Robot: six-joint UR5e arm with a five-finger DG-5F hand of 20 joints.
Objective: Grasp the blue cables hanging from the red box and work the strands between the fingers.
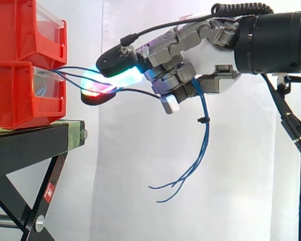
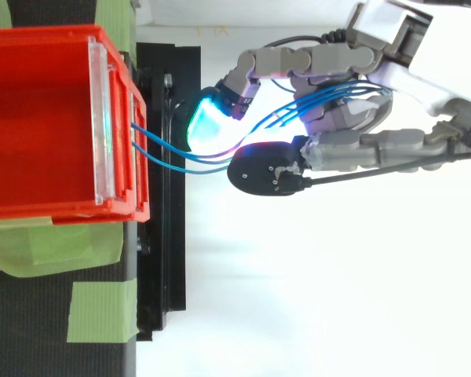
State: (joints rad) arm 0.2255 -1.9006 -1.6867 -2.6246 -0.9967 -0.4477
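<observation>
With my hand [image 1: 190, 60] curled round the blue cables [image 1: 204, 130], which run right from the red box [image 1: 20, 95] through my palm and dangle below, I should roll my pads [image 2: 208, 122] gently, never tugging taut.

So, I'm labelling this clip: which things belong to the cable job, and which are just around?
Job: hand, blue cables, lower red bin they hang from.
Just around: upper red bin, black stand, green tape patches, white curtain.

Glossy red plastic bins [image 1: 12, 95], matt black metal stand [image 1: 25, 148]
</observation>
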